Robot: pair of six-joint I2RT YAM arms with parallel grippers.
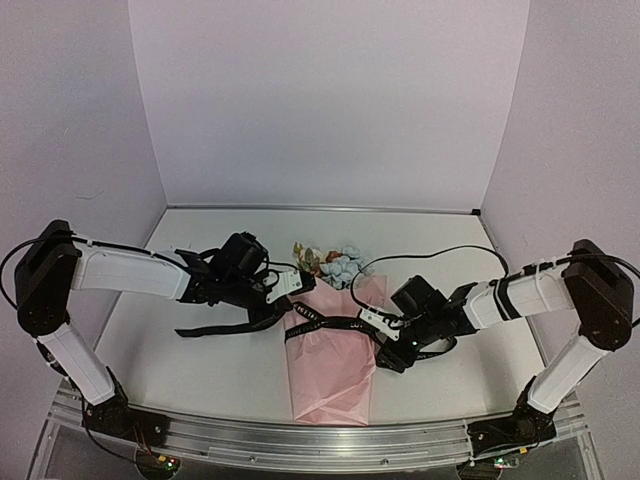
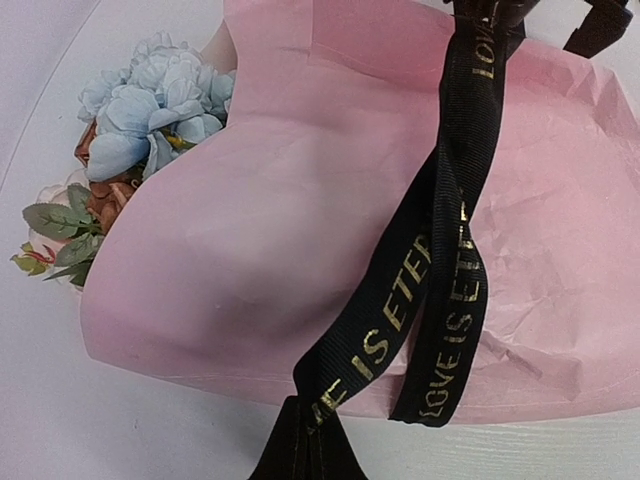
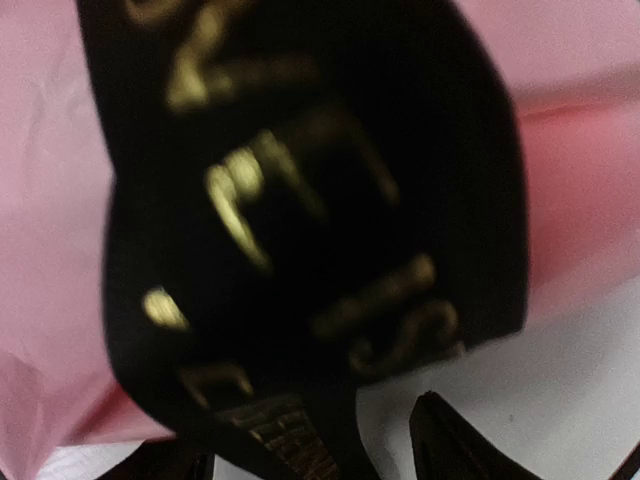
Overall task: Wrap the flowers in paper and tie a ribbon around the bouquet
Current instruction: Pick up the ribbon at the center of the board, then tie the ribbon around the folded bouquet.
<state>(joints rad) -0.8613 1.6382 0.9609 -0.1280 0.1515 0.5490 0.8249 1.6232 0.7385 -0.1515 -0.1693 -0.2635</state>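
Pink translucent wrapping paper (image 1: 330, 385), one large sheet, lies folded into a single bouquet (image 1: 335, 300) on the white table (image 1: 180, 385), its closed end toward the near edge. Farther up, one narrow black satin ribbon (image 1: 322, 324) with gold lettering crosses the middle of the bundle. The left wrist view shows two strands of it running side by side over the paper and meeting at the top of that view. At the bundle's right edge sits the right gripper (image 1: 378, 320). The ribbon band lies between its two dark fingertips (image 3: 440, 445), which stand apart and do not pinch it. Slightly farther, at the left edge, the left gripper (image 1: 292, 284) is clamped tight on the ribbon, and one loose tail trails left across the table. Farthest, one small bunch of artificial flowers (image 1: 336, 265), with pale blue, white, peach and rust heads, pokes from the paper's open end.
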